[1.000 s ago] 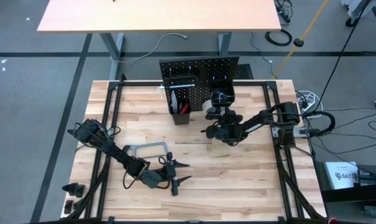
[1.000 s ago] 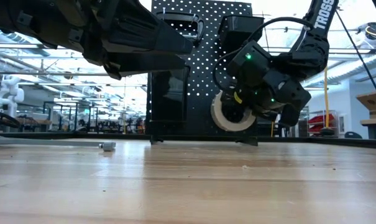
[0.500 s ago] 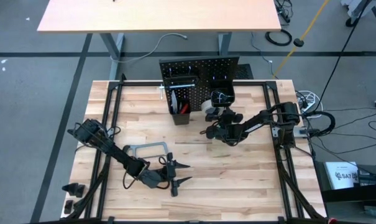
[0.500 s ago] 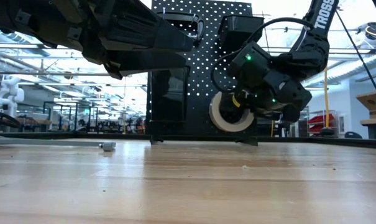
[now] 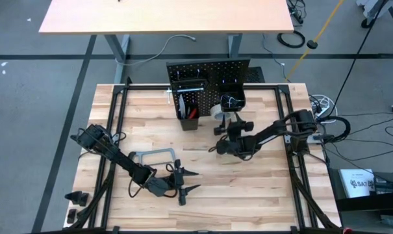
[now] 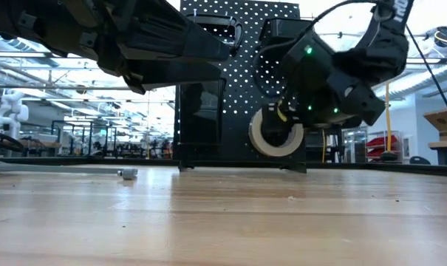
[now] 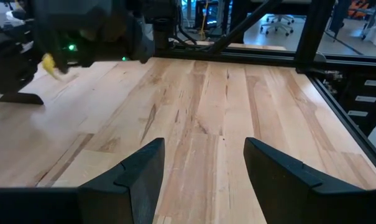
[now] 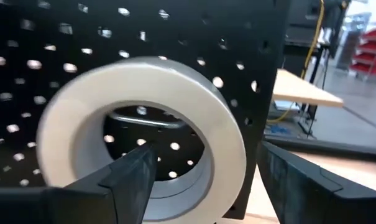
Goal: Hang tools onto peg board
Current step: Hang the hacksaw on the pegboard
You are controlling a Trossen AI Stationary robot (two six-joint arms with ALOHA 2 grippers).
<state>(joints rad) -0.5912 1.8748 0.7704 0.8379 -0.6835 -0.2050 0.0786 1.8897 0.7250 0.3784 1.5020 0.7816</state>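
readable text on the box at the lower right of the high view

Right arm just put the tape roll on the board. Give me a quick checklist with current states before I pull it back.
1. White tape roll hung on a silver hook of the peg board: ok, the hook passes through its core.
2. Right gripper released: ok, fingers spread; one sits inside the core, so back out straight.
3. Roll settled fully on the hook: cannot tell.
4. Left gripper open and empty: ok.
5. Tools left on the table: not ok, the grey hacksaw is unhung.
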